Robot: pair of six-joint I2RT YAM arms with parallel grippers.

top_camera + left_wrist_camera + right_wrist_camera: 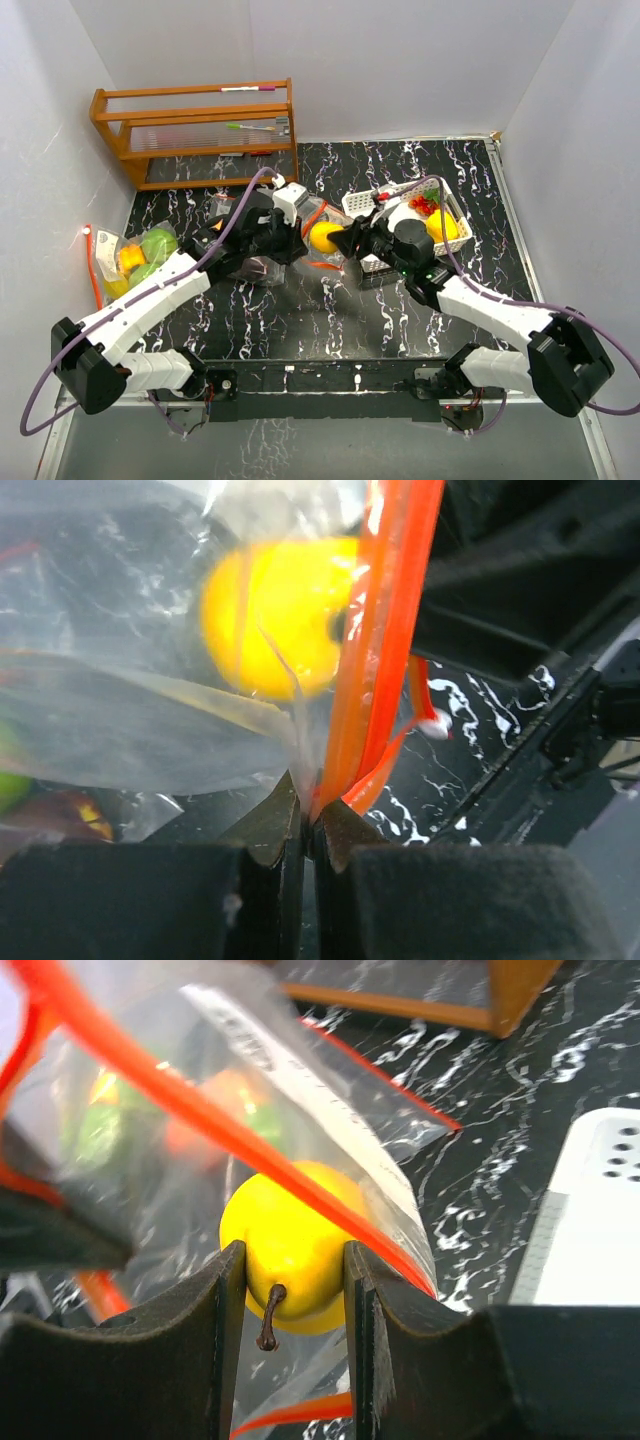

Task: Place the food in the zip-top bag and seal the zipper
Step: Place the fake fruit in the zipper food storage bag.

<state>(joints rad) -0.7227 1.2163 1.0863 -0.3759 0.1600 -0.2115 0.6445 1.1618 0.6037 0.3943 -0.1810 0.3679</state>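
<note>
A clear zip-top bag (322, 266) with an orange zipper is held up mid-table with its mouth held open. My left gripper (298, 238) is shut on the bag's orange zipper strip (375, 670), pinching it at the fingertips (345, 825). My right gripper (343, 240) is shut on a yellow pear-like fruit (290, 1235) with a brown stem and holds it at the bag's mouth, partly under the zipper edge (200, 1120). The fruit shows through the plastic in the left wrist view (270, 615). Blurred green and orange food (215, 1105) sits deeper in the bag.
A white perforated basket (372, 200) behind the right gripper holds red and yellow food (440, 222). A second bag with green and orange fruit (140, 258) lies at the left edge. A wooden rack (195, 130) stands at back left.
</note>
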